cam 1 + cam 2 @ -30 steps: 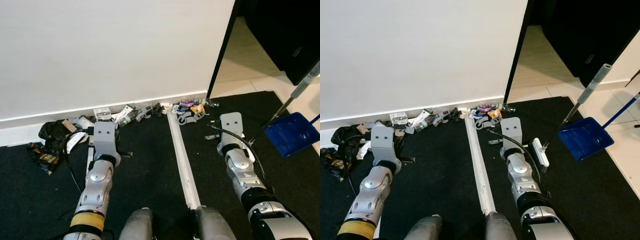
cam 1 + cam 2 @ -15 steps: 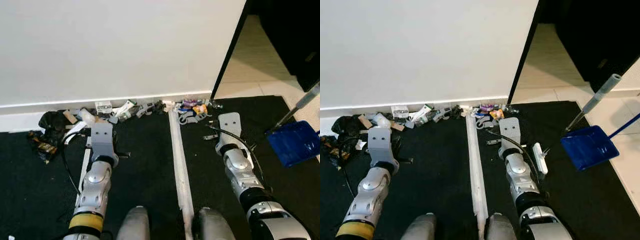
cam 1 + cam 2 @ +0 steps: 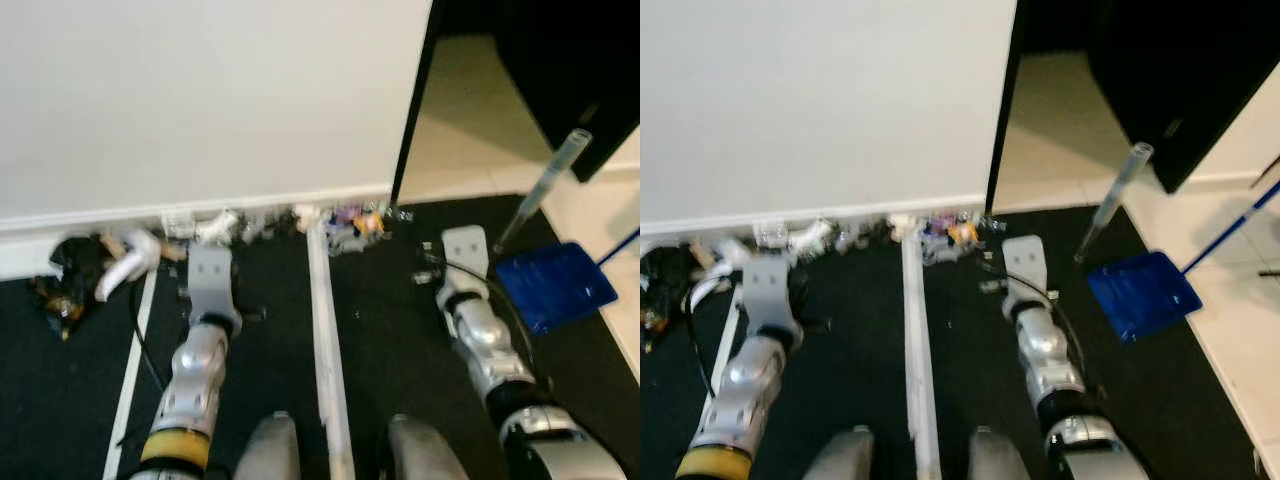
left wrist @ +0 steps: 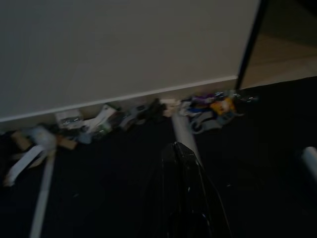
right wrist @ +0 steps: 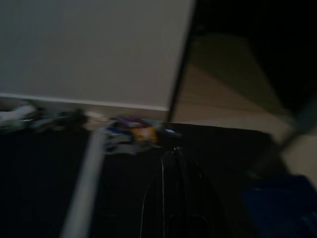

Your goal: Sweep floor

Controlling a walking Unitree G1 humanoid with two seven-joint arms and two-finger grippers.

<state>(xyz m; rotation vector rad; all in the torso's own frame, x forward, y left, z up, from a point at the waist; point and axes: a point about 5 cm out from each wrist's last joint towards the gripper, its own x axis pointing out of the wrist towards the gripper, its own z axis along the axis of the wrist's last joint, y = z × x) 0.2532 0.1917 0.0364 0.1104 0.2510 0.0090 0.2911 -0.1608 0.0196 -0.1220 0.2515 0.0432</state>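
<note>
Dustpan (image 3: pixel 555 286) nearer, handle up-right.

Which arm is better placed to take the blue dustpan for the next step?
Probably the right: the blue dustpan stands on the robot's right, beside the right gripper. The left gripper is across the white floor strip.

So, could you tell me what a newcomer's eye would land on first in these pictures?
Most likely the litter, a strip of scraps along the foot of the white wall, with a black bag at its left end. Next, the blue dustpan on the dark floor to the right, near the doorway. Both silver arms reach forward over the floor, with a white stripe between them.
</note>
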